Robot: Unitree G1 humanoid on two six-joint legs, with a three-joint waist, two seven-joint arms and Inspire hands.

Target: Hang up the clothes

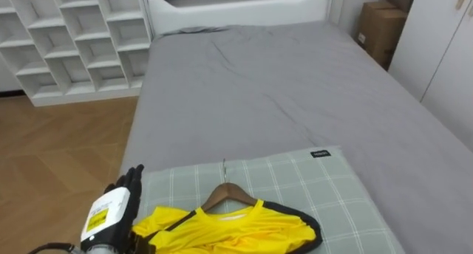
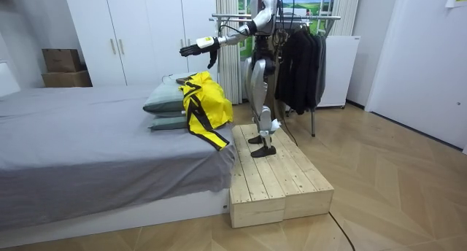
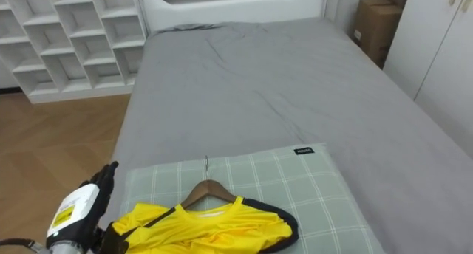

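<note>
A yellow shirt with black trim (image 1: 236, 228) lies on a wooden hanger (image 1: 229, 193) whose metal hook points toward the headboard. Both rest on a green plaid pillow (image 1: 325, 187) at the foot of the bed. My left hand (image 1: 122, 198) is stretched forward just left of the shirt, above the pillow's left edge, fingers straight and holding nothing. In the room view I stand on a wooden platform (image 2: 270, 178) at the bed's foot, the left hand (image 2: 195, 48) raised above the shirt (image 2: 198, 98). Behind me stands a clothes rack (image 2: 321, 17) with dark garments on it.
The grey bed (image 1: 281, 84) stretches ahead to a white headboard. White cube shelves (image 1: 74, 40) stand at the far left across wooden floor. A cardboard box (image 1: 380, 29) and white wardrobe doors (image 1: 443, 55) are on the right.
</note>
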